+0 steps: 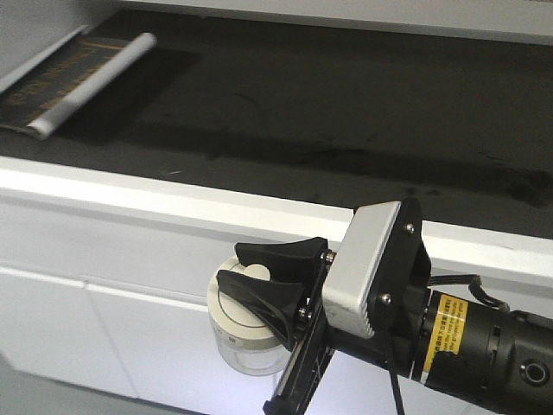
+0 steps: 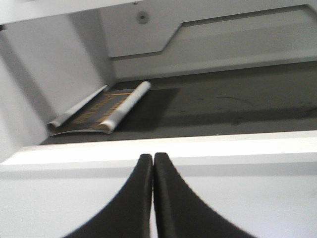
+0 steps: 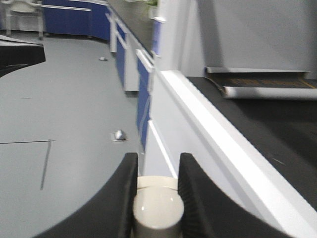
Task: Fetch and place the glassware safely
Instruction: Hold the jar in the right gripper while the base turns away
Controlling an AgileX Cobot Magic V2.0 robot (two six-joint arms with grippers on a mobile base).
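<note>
The glassware [image 1: 246,341] is a squat clear jar with a cream-white lid and a raised knob. It hangs in the air in front of the white cabinet face, below the counter's edge. My right gripper [image 1: 268,277] is shut on the lid's knob [image 3: 157,208], one black finger on each side. In the right wrist view the knob fills the gap between the fingers and the glass body is hidden beneath it. My left gripper [image 2: 152,161] is shut with nothing in it, its tips level with the counter's white front edge.
A dark counter top [image 1: 328,112] with a white front edge [image 1: 173,199] runs across the view. A rolled mat or booklet [image 1: 73,82] lies at its far left against the wall. White cabinet doors [image 1: 95,328] stand below. Grey floor and blue cabinets [image 3: 74,20] lie off to the side.
</note>
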